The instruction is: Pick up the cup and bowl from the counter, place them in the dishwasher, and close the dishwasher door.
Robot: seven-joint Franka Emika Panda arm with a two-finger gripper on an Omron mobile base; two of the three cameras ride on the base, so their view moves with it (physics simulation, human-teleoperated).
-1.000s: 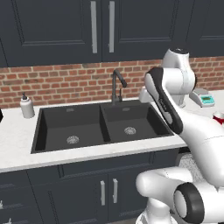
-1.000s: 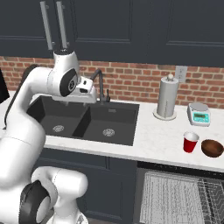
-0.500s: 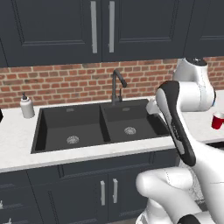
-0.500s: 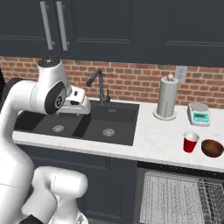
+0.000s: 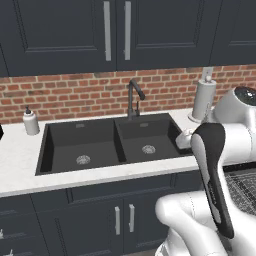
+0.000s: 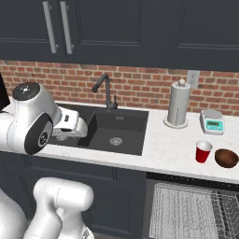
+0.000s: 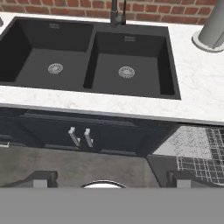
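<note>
The red cup (image 6: pixel 203 151) stands upright on the white counter (image 6: pixel 163 149), far right, with the dark brown bowl (image 6: pixel 227 158) just right of it. Below them the dishwasher (image 6: pixel 186 210) is open and its grey wire rack (image 7: pixel 199 153) is pulled out; I cannot make out the dishwasher door. My gripper (image 7: pixel 111 179) is open, its fingertips wide apart with nothing between them. It hangs in front of the counter's edge and looks down on the black double sink (image 7: pixel 87 57), well left of the cup and bowl.
A paper towel holder (image 6: pixel 178 103) and a small scale (image 6: pixel 212 121) stand at the back right by the brick wall. A faucet (image 6: pixel 105 88) rises behind the sink, and a soap dispenser (image 5: pixel 31 121) stands far left. Handled cabinet doors (image 7: pixel 81 136) lie under the sink.
The arm has swung down from high over the sink and now sits folded low in front of the counter. Cup and bowl have not moved.
</note>
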